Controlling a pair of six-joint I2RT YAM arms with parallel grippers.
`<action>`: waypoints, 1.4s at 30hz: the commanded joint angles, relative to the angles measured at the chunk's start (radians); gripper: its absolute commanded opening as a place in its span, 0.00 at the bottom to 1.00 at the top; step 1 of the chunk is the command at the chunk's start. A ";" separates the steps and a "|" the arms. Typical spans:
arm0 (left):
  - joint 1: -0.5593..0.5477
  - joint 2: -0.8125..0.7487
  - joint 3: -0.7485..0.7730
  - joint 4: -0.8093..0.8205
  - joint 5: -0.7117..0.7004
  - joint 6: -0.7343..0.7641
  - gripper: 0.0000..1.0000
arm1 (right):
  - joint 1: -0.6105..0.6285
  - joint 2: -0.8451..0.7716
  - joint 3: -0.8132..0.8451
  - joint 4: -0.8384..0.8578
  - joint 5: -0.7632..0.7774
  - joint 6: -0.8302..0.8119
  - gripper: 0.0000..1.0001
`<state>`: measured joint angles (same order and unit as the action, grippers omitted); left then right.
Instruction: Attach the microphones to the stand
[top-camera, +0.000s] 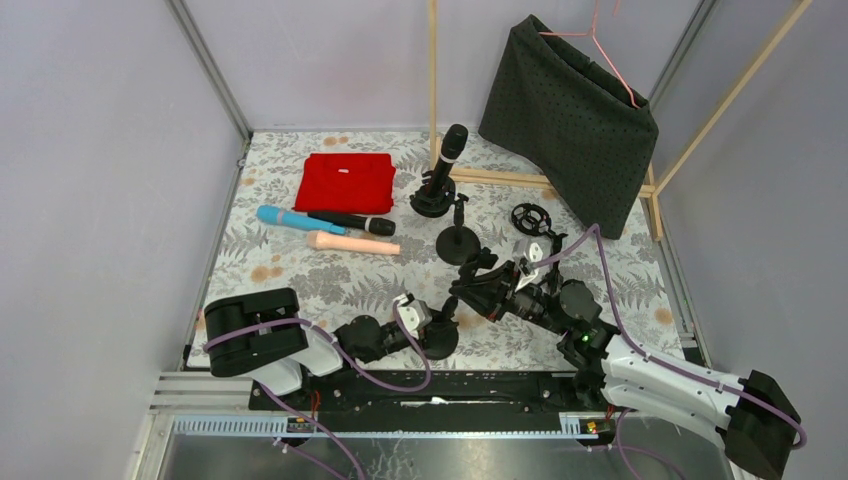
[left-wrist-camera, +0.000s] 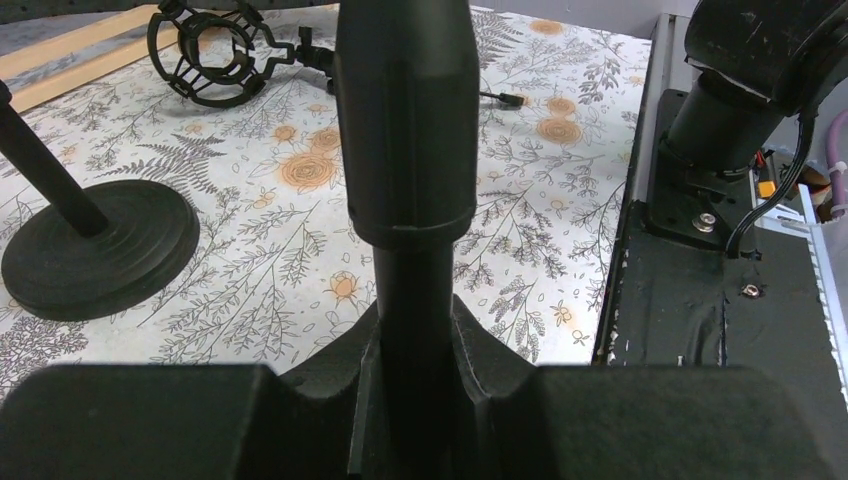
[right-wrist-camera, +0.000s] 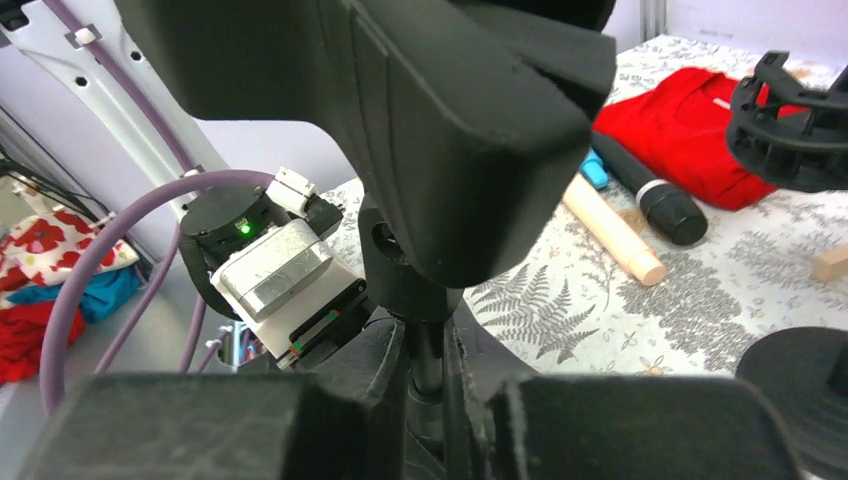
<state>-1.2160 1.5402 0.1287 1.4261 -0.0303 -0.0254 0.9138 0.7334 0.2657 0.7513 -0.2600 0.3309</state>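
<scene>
My left gripper (left-wrist-camera: 415, 335) is clamped tight on the pole (left-wrist-camera: 405, 120), and my right gripper (right-wrist-camera: 428, 360) pinches the clip (right-wrist-camera: 400, 120) by its thin neck. I think I should hold the clip still and work the pole slowly. The blue mic (top-camera: 285, 217), black mic (top-camera: 352, 223) and peach mic (top-camera: 352, 243) lie loose farther back, and a fourth mic (top-camera: 452, 148) sits in the far stand (top-camera: 432, 203).
</scene>
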 joint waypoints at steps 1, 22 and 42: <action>0.007 -0.009 0.025 0.175 0.026 -0.010 0.00 | 0.006 -0.002 0.007 0.101 -0.031 0.008 0.04; 0.008 -0.049 -0.001 0.137 -0.109 -0.127 0.99 | 0.006 -0.068 0.059 -0.072 0.139 -0.117 0.00; 0.004 -0.649 0.130 -1.111 -0.615 -0.563 0.99 | 0.041 0.130 0.131 -0.037 0.549 -0.359 0.00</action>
<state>-1.2121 0.9016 0.1581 0.6155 -0.4881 -0.4297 0.9222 0.8318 0.3290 0.5655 0.1295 0.0338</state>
